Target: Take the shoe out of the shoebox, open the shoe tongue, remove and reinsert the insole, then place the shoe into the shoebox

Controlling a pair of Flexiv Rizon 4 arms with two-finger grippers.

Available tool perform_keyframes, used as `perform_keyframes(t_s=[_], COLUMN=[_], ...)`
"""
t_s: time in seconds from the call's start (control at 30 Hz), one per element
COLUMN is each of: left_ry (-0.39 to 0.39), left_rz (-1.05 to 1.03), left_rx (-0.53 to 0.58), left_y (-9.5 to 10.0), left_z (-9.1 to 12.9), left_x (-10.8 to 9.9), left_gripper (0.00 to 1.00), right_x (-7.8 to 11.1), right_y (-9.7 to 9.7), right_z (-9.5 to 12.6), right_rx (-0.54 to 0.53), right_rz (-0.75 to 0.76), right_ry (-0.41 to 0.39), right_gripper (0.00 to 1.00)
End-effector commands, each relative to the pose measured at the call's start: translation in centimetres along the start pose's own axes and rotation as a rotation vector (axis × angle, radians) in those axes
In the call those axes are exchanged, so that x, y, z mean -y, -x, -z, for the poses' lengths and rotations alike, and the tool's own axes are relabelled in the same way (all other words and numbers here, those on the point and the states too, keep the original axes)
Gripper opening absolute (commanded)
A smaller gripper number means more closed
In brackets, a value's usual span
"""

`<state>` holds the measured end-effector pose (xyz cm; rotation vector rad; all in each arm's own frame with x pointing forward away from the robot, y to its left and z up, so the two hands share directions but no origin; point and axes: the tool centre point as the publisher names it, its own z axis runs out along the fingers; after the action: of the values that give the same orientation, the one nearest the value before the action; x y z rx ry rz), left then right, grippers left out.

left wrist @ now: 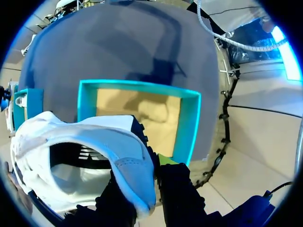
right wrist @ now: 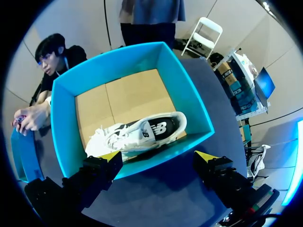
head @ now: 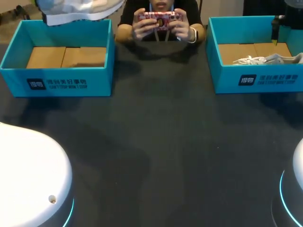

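White shoe (left wrist: 94,135) hangs over the left shoebox (head: 61,82); second shoe (right wrist: 142,132) (upright) lies in the right shoebox (right wrist: 64,127).

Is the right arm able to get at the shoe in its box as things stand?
Probably yes: the right gripper hangs open above the box, and the shoe lies uncovered on its floor, nothing between them.

A dark, matte desk (head: 156,142) fills the head view from the lower edge of the frame up to its far edge near the top, its surface a plain, even charcoal. Soft, blurred shadows lie across the middle and the left of the frame. In the left wrist view the desk (left wrist: 118,42) shows grey-blue, with a darker, sharper-edged shadow across it.
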<state>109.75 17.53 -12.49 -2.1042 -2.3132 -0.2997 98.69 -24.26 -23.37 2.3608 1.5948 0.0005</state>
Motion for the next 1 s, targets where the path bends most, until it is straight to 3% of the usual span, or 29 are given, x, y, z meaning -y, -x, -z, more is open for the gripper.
perform_keyframes(t_s=[0.03, 0.4, 1.0], left_ry=[0.05, 0.08, 0.03], left_rz=[0.009, -0.029, -0.106], left_rx=[-0.022, -0.035, -0.034], left_y=[1.4, 5.9, 14.2], left_z=[1.2, 2.6, 2.9], left_x=[2.7, 6.6, 12.5], left_gripper=[0.0, 0.0, 0.0], right_x=[0.1, 0.1, 0.1], right_y=[0.0, 0.0, 0.0], right_z=[0.0, 0.0, 0.0], right_rx=[-0.001, -0.001, -0.001], right_rz=[-0.001, -0.001, -0.001], right_ry=[0.003, 0.003, 0.003], right_gripper=[1.0, 1.0, 1.0])
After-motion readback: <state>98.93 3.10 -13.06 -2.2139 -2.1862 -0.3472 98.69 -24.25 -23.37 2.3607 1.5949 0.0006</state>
